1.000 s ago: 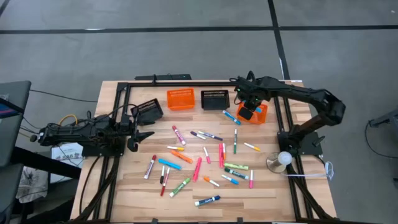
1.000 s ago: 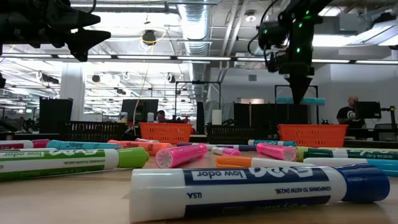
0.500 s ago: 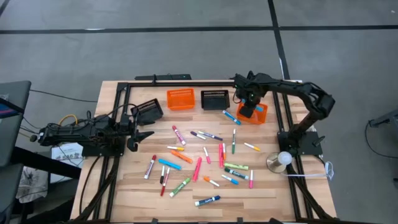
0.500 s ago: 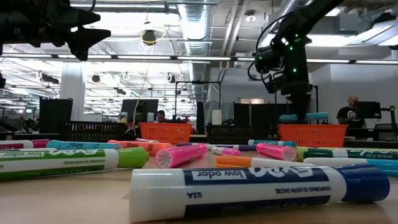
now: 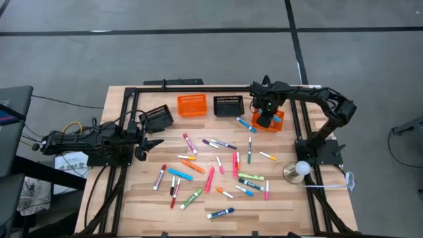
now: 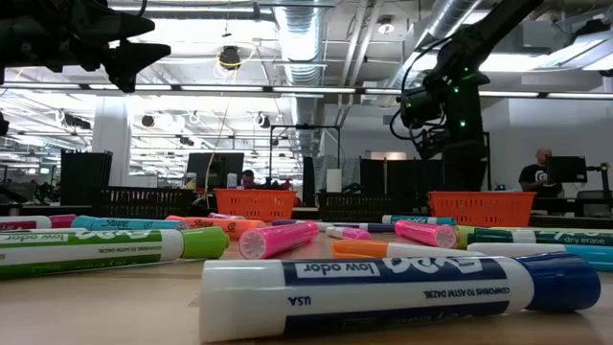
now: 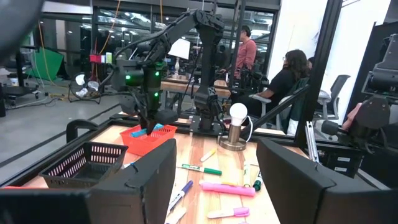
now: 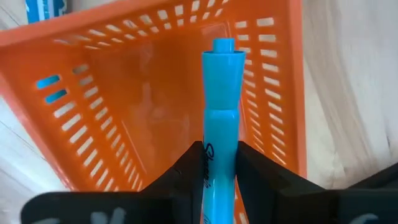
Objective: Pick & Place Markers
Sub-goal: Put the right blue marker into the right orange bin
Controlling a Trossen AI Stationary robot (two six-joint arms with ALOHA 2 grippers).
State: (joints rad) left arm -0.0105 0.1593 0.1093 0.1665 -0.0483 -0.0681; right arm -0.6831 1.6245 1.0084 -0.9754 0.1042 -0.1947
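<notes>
Many markers in mixed colours lie flat and scattered on the wooden table. My right gripper reaches down into the orange mesh basket at the far right and is shut on a light blue marker. In the low view the basket's wall hides that marker. Another blue marker lies on the table beside this basket. My left gripper waits open and empty at the table's left side. My right gripper pinches the light blue marker's barrel between its two fingers, which come from above and point down. The marker's far end reaches out over the inside of the orange basket. Whether the marker touches the basket floor, I cannot tell.
At the far edge stand a second orange basket and a black basket; another black basket sits tilted near my left gripper. A lamp with a white bulb stands at the right edge. People sit beyond the table.
My right gripper has gone down into the orange basket with the light blue marker, which stayed level and has sunk from well above the basket's rim to behind its wall.
</notes>
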